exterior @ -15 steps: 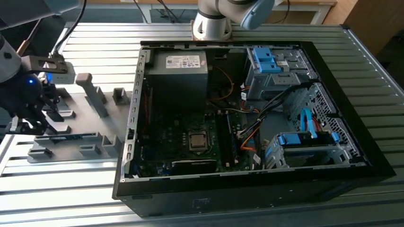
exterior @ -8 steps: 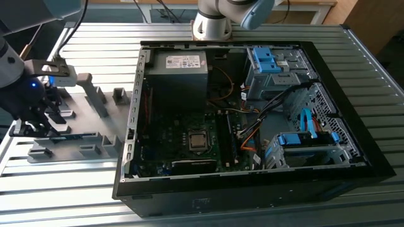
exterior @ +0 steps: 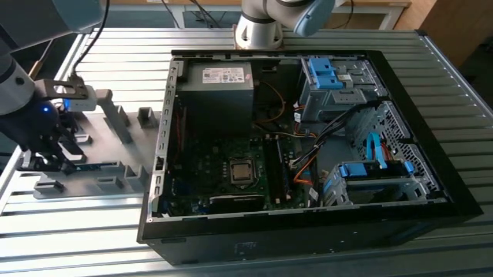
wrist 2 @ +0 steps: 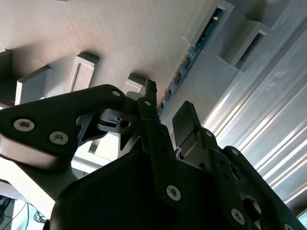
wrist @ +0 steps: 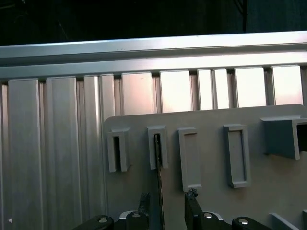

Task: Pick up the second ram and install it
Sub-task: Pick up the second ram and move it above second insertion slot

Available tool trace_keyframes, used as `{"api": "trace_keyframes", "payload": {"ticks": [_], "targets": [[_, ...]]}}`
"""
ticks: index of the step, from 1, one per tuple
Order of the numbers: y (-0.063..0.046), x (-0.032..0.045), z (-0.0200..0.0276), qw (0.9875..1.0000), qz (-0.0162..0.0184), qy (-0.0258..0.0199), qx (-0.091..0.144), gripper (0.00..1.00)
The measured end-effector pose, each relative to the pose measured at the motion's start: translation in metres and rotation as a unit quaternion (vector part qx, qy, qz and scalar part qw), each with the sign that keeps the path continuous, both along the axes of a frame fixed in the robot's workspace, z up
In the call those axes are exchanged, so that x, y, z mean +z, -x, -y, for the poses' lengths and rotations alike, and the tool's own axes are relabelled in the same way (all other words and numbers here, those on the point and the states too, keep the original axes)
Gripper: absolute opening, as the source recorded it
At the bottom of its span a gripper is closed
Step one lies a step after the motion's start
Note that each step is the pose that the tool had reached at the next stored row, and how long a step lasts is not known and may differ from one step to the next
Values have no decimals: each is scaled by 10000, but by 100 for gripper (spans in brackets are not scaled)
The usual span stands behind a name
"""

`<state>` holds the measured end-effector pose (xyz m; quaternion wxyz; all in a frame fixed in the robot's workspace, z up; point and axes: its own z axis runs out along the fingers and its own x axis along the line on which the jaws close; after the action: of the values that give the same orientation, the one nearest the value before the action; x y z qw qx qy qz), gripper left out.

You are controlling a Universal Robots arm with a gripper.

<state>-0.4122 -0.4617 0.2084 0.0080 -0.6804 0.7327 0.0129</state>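
PC case (exterior: 308,236) well to the exterior view's right; over the grey holder plate (wrist: 268,191) my gripper (wrist: 167,196) hangs partly open, holding nothing, astride the second ram (wrist: 158,163), which stands on edge in the plate's slot, long axis running straight between my fingers (wrist: 193,213).

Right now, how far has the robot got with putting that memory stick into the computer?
Early on. Done: the gripper is at the grey holder beside the open computer case. In hand: its open fingers straddle the second ram, which stands on edge in its slot, not yet clamped or lifted. Left: the whole install; the stick is nowhere near the motherboard.
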Motion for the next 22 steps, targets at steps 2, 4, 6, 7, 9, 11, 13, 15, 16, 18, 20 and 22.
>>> {"api": "trace_keyframes", "payload": {"ticks": [2,4,6,7,9,11,13,15,16,18,20,22], "targets": [[0,-24,1,10000,3,0,3,41],[0,-45,1,10000,5,0,7,41],[-1,-64,1,10000,8,0,9,41],[0,-73,2,10000,9,1,11,41],[0,-88,2,10000,11,1,13,41],[-1,-92,2,10000,18,2,13,40],[-1,-99,2,10000,37,1,13,33],[-1,-109,3,10000,58,1,21,33],[-1,-115,4,10000,61,1,43,33],[1,-127,9,9999,64,1,103,33],[1,-133,12,9999,63,2,157,33],[0,-135,13,9998,63,2,180,33]]}}
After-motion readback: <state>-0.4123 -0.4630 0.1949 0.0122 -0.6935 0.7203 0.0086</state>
